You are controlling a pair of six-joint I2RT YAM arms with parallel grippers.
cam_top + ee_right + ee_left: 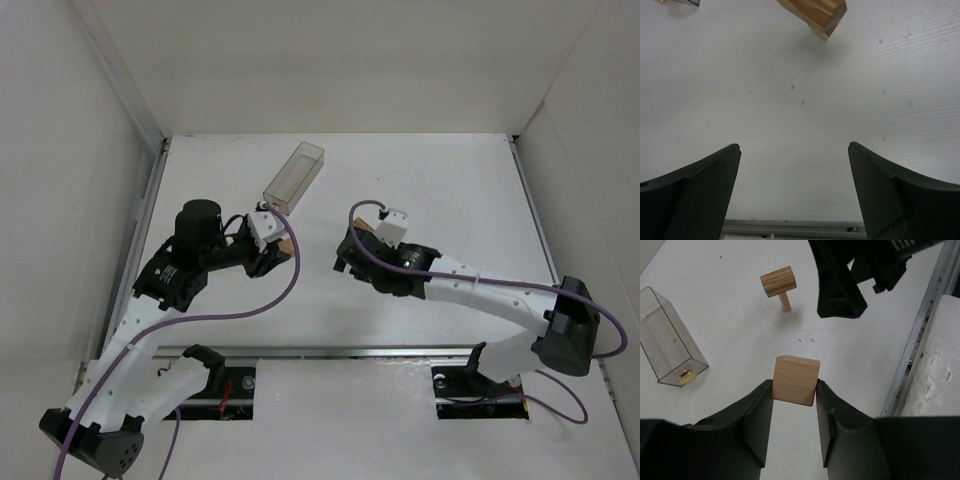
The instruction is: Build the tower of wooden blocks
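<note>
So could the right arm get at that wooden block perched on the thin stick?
Probably yes. The right gripper is open and empty, and the perched block sits just ahead of it with only bare table between. The left gripper, clamped on another block, looks clear of that path.

Right hand (794, 148) beside wood block tower (778, 282)

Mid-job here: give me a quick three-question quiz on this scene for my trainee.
1. True or false: the right gripper is holding a block.
2. What does the left gripper clamp? A) a wooden block B) a cup C) nothing
3. Fill in: in the left wrist view, the clear box lies to the ___ of the held block.

Key: 1 false, the right gripper's jaws stand open and empty; 2 A; 3 left.
</note>
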